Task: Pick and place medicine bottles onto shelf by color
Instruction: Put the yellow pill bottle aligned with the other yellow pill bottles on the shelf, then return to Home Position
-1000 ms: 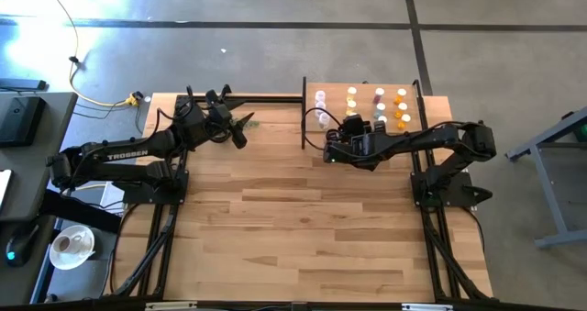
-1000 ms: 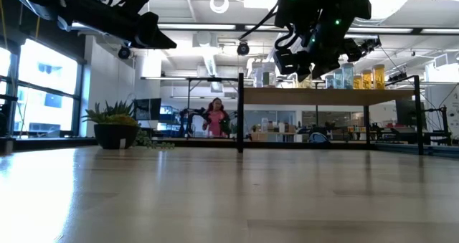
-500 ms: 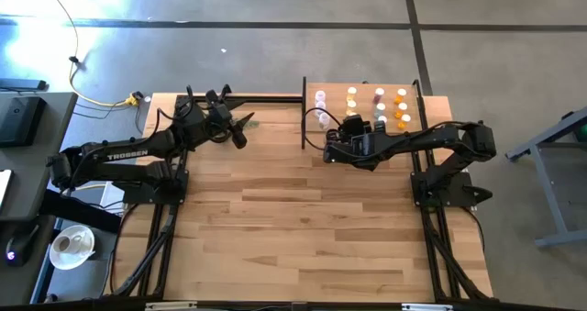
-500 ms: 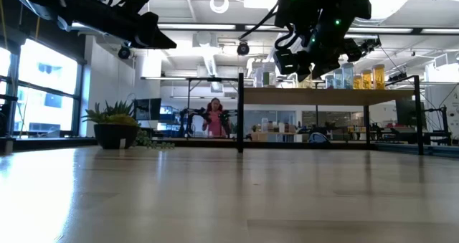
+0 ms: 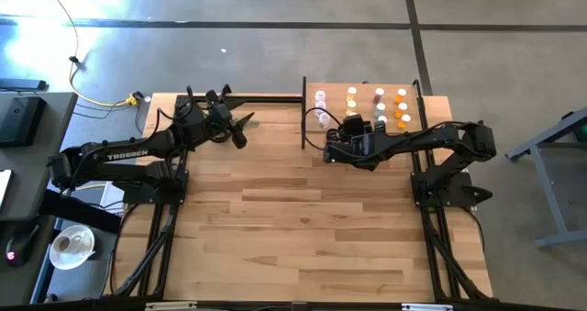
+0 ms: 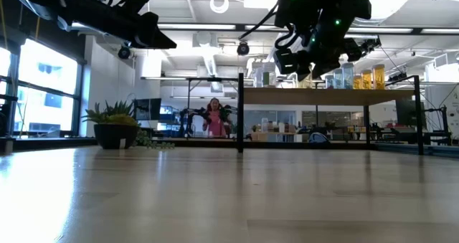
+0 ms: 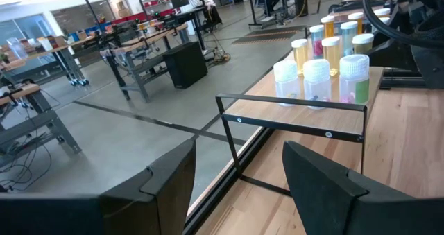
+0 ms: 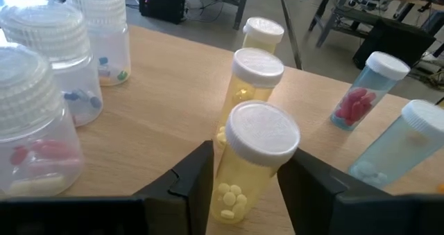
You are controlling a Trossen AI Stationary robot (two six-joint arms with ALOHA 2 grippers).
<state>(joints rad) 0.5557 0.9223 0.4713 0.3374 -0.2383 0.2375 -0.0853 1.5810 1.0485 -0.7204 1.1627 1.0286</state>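
I had the right gripper [image 8: 239, 176] over the near edge of the shelf [image 5: 367, 127], at about one o'clock on the table [image 5: 303, 219], its fingers pinching a yellow pill bottle [image 8: 251, 164] just below the white cap. Two more yellow bottles [image 8: 251, 89] stood in a row just behind it. Clear bottles [image 8: 41, 89] stood toward nine o'clock of them, pale blue bottles [image 8: 361, 96] toward three. The left gripper [image 7: 236, 172] waited at eleven o'clock, fingers spread and holding nothing.
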